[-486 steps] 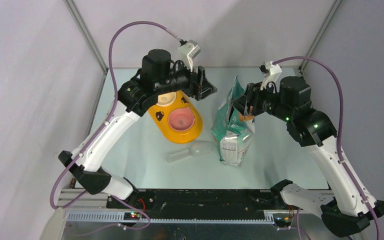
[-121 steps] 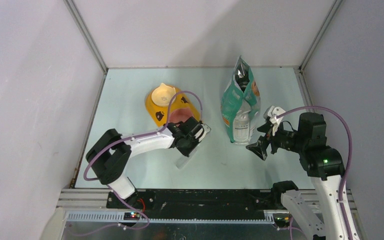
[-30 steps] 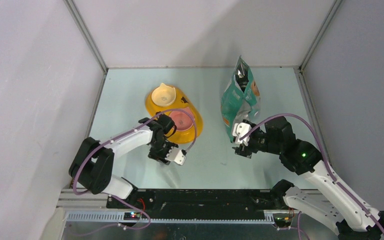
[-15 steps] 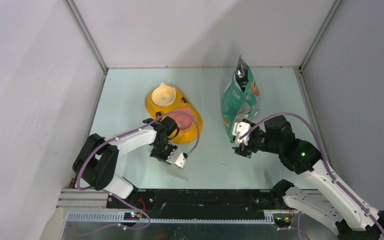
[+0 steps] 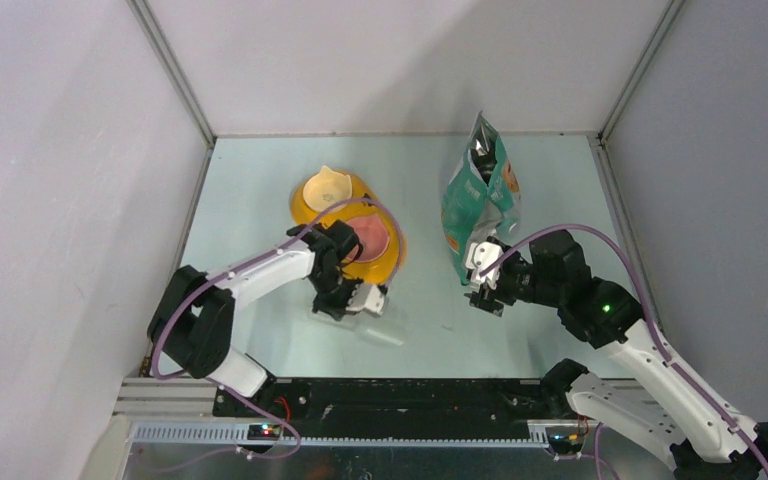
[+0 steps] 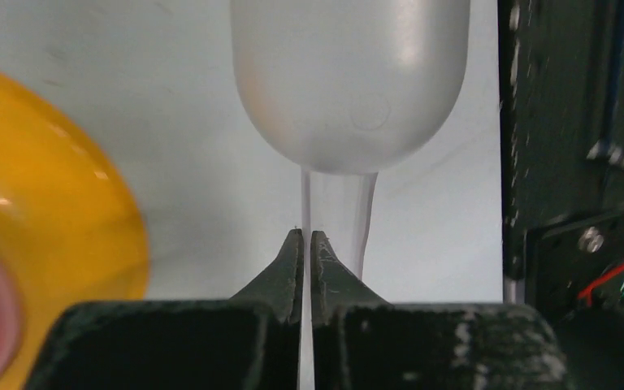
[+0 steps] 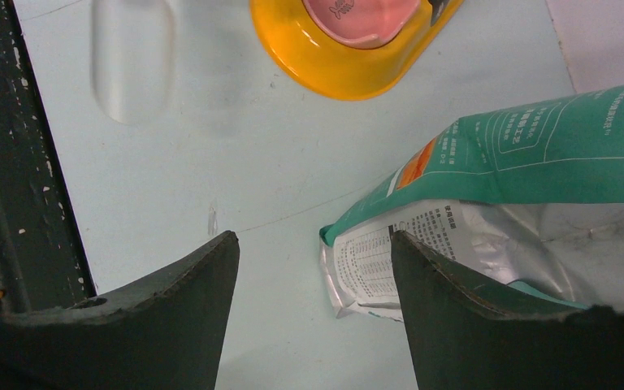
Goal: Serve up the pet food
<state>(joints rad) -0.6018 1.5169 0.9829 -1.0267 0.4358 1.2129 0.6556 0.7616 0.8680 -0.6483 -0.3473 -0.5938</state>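
Note:
My left gripper (image 5: pixel 358 300) (image 6: pixel 306 234) is shut on the thin handle of the clear plastic scoop (image 6: pixel 349 81), whose empty bowl points away from the jaws just above the table. From above the scoop (image 5: pixel 385 333) shows only faintly, just in front of the yellow double-bowl feeder (image 5: pixel 398 258) (image 6: pixel 49 203). My right gripper (image 5: pixel 482 290) (image 7: pixel 313 236) stands open well above the table beside the upright green-and-white pouch (image 5: pixel 480 205) (image 7: pixel 536 162), with nothing between its fingers. No pet food shows; it is hidden in the pouch.
The feeder holds a pink bowl (image 5: pixel 370 238) (image 7: pixel 361 10) and a cream bowl (image 5: pixel 327 190). A black rail (image 5: pixel 410 395) (image 6: pixel 577 162) runs along the table's near edge. Grey walls close in the left, back and right sides.
My left gripper has come down and closed on the scoop's handle. The right arm has moved lower.

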